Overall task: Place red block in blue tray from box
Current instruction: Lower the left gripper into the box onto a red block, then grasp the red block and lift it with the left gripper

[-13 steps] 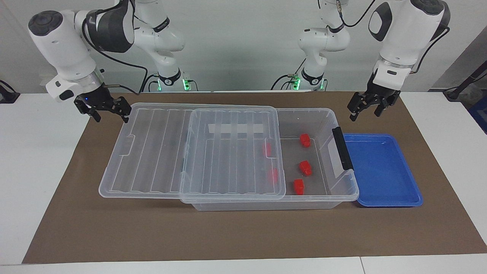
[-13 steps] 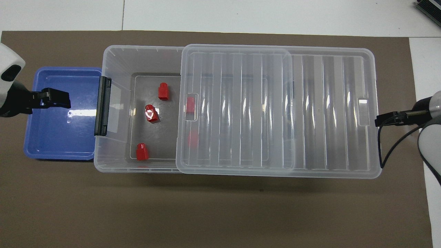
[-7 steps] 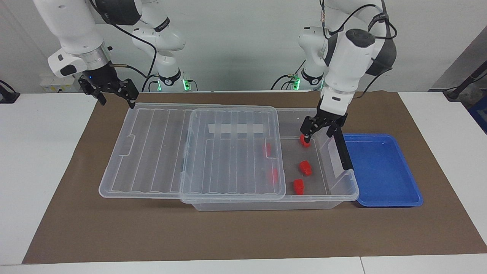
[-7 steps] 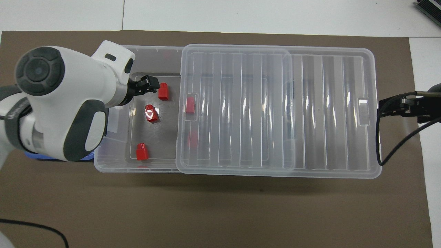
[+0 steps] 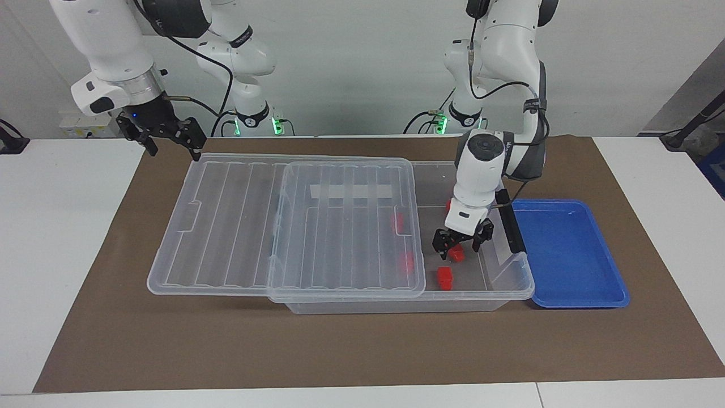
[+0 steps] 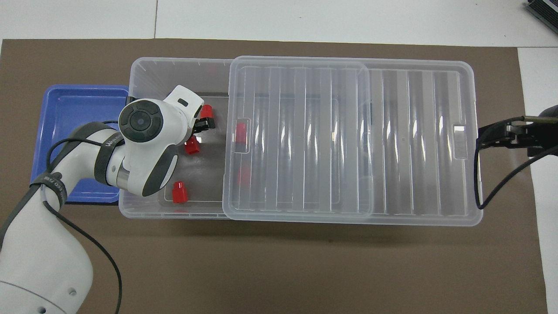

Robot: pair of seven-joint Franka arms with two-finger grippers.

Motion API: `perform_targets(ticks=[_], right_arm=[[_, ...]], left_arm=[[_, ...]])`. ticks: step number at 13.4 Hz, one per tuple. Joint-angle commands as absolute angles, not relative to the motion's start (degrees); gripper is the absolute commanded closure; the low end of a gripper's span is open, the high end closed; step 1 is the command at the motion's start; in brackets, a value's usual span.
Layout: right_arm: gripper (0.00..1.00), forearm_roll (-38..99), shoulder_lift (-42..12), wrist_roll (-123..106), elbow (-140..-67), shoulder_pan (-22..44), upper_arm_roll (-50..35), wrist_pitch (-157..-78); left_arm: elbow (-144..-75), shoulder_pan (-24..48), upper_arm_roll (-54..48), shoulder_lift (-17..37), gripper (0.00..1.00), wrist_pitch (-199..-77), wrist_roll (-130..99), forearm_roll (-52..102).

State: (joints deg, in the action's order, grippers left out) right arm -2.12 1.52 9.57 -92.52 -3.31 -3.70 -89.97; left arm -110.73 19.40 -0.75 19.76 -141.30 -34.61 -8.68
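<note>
The left gripper is down inside the box, jaws spread either side of the red block, not pinching it. The blue tray lies just beside the box. The right gripper waits with jaws spread high up by the box's right end.

Blocks in box, tray beside box, L-arm end.
</note>
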Motion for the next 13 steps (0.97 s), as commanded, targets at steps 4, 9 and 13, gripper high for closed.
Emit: perform_targets(ticks=[4, 9, 13], right_arm=[[0.02, -3.52, 2.11, 10.64, -93.95, -3.43, -4.22, -90.61], [0.82, -3.52, 2.2, 10.46, -94.74, -3.87, -4.13, -91.05], [1.0, -3.34, 3.08, 9.85, -97.47, -4.31, -3.87, -95.09]], left_arm=[[-115.66, 19.42, -0.26, 18.9, 0.04, -144.4, -35.33, -10.11], [-115.84, 19.77, -0.26, 18.72, 0.68, -142.92, -35.24, -10.11], [-115.32, 19.69, -0.26, 18.46, 1.0, -138.97, -35.33, -9.85]])
